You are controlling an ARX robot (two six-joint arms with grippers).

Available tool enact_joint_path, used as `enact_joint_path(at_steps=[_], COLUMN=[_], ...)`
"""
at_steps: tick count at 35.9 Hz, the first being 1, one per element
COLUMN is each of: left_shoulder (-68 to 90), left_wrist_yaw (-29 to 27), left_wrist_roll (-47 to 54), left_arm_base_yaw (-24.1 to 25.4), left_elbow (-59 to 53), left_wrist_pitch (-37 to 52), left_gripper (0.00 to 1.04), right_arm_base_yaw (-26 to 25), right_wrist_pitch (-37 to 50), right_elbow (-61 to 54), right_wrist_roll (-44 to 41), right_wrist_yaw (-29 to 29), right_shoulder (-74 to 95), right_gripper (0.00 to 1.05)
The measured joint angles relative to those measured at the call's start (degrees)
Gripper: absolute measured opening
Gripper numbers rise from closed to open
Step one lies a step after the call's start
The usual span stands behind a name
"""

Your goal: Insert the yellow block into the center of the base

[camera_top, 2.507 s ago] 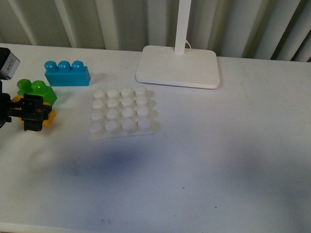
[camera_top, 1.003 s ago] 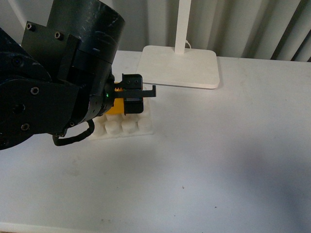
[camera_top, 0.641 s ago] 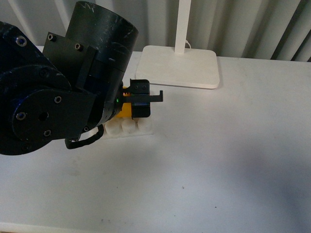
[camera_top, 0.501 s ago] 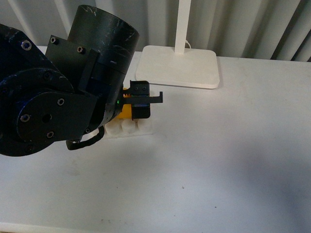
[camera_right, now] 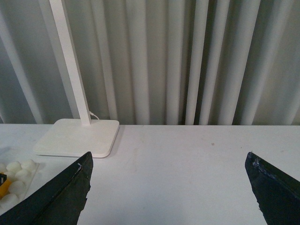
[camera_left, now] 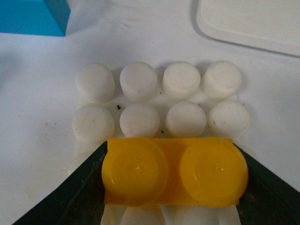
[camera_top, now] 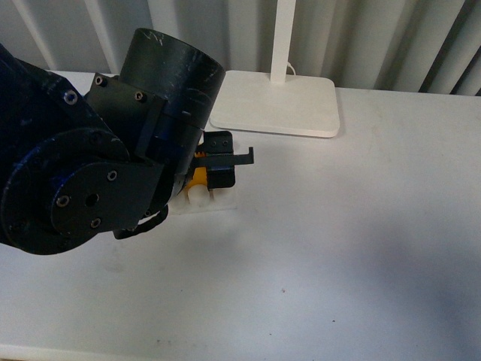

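Placement looks nearly done: the left end effector (camera_top: 219, 161) grips the yellow block (camera_left: 174, 171) over the base (camera_left: 138, 82). Whether it is pressed home is unclear, and release remains.

This looks like a robot test bench in a lab rather than a home. A bare white table (camera_top: 361, 248) stands against a plain grey pleated backdrop (camera_right: 187, 61) (curtain or ribbed panel, hard to tell). A white desk lamp (camera_top: 278, 101) sits at the far edge and a bulky black robot arm (camera_top: 98, 180) reaches over. Only plastic toy pieces are laid out: a studded base (camera_left: 183, 101) and a blue brick (camera_left: 33, 16).
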Motion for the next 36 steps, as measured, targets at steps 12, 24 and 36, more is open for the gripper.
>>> enact_joint_path(at_steps=[12,24,36], left_shoulder=[3.17,5.33,6.62], left_wrist_yaw=[-2.47,-3.56,-3.5], left_wrist_roll=[-1.92,-1.57,-1.92], left_arm_base_yaw=[-1.27,-1.49,-1.49], left_elbow=[-0.26,-0.37,-0.63], left_wrist_pitch=[4.5,6.6,8.22], left_gripper=[0.66,0.66,0.65], right_arm_base_yaw=[0.0,0.0,0.0], right_wrist_pitch=[0.0,0.0,0.0], right_elbow=[0.0,0.0,0.0], right_wrist_roll=[0.02,0.02,0.02], right_wrist_yaw=[0.0,0.0,0.0], right_shoulder=[0.0,0.0,0.0], right_gripper=[0.95,0.95,0.95])
